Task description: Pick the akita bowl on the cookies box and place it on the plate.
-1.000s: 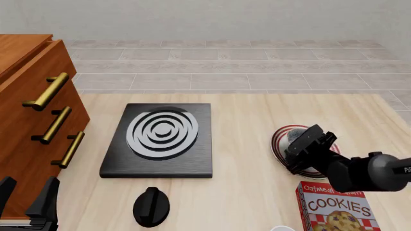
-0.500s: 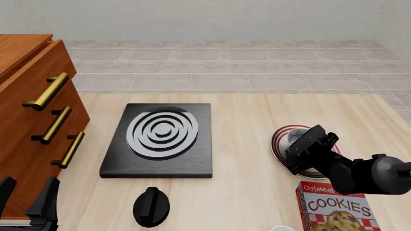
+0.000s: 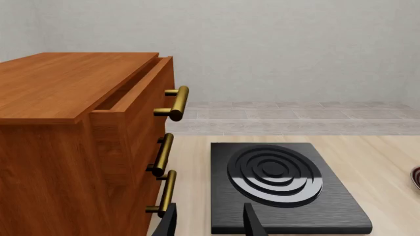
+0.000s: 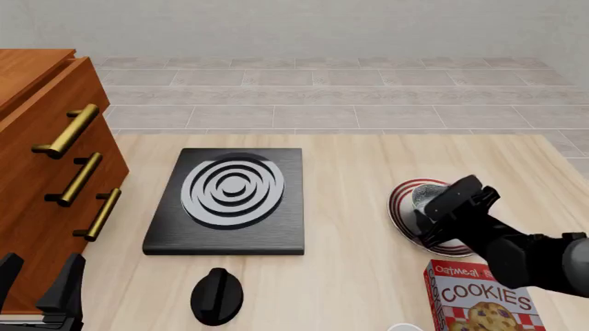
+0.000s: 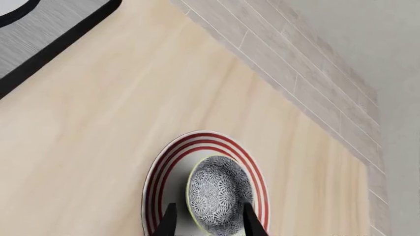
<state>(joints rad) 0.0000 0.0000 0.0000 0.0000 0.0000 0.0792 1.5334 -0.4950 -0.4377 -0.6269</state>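
The bowl sits inside the plate, speckled white inside facing up, a little off the plate's centre, and nothing else is in either. The right gripper hangs just above it with its fingers spread to either side of the bowl's near rim, and I see no contact between them and the bowl. In the front view the right gripper covers most of the plate, so only a sliver of bowl shows. The step in hand looks like the release and pull-away, and the good way to finish it is a straight lift up and back, fingers kept wide, so neither tip clips the rim and drags the bowl across the red rings. The cookies box lies just beside the plate towards the arm, its top bare, so the arm wants to clear that too. Further out, the black slab with its rings and the black knob lie well apart on the worktop. The left gripper rests near the drawer cabinet, fingers apart, holding nothing.
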